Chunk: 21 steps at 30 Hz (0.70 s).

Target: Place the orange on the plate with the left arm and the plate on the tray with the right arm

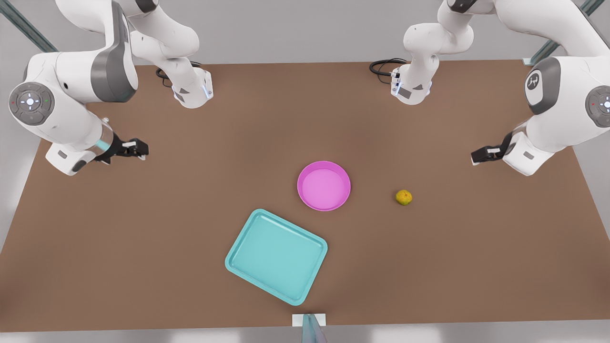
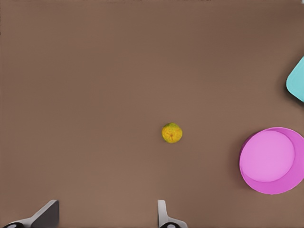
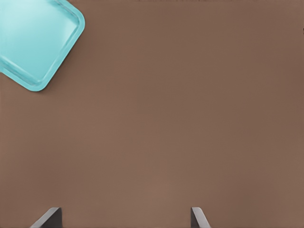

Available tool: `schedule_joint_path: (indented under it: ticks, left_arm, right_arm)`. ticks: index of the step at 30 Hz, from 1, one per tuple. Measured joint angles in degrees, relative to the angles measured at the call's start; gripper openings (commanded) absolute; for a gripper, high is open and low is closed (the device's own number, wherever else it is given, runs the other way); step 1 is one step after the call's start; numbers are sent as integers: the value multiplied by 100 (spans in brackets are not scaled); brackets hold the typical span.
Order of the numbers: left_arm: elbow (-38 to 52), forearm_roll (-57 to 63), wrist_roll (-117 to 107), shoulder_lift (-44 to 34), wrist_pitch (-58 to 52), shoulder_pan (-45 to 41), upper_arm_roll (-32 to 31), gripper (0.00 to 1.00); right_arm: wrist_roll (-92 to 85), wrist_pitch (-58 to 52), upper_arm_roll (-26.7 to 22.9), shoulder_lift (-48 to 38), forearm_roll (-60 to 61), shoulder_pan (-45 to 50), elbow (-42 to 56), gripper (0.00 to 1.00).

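Now left gripper (image 1: pixel 478 156) open, empty, well off orange (image 1: pixel 403 197): centre fingers over fruit, descend straight; right gripper (image 1: pixel 138 148) open, empty, waits

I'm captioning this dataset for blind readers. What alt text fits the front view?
On a brown table, a small orange lies apart from a pink plate, with a turquoise tray nearer the camera. The left gripper, open, hovers at the front view's right; the right gripper, open, hovers at its left.
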Motion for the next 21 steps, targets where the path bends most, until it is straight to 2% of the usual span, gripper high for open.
schedule_joint_path:
  ticks: [3,5,7,9,14,21]
  left_arm:
    - [-24,32,-76,288,69,-115,1,100]
    - [-44,47,-126,1022,156,-498,-6,100]
    - [-607,41,-171,1467,570,-863,-11,100]
    - [-1514,37,-220,1597,1302,-1180,-19,100]
    - [-2901,35,-314,1674,3053,-1463,9,100]
    - [-3293,54,-374,1689,4354,-1414,275,100]
  right_arm:
    - [-12,74,0,1,-1,6,-7,100]
    - [-20,101,-7,131,-25,21,24,100]
    - [-24,132,-3,287,-98,59,51,100]
    - [-28,153,2,331,-165,86,59,100]
    - [-28,171,8,383,-232,115,48,100]
    - [-26,175,9,437,-252,127,44,100]
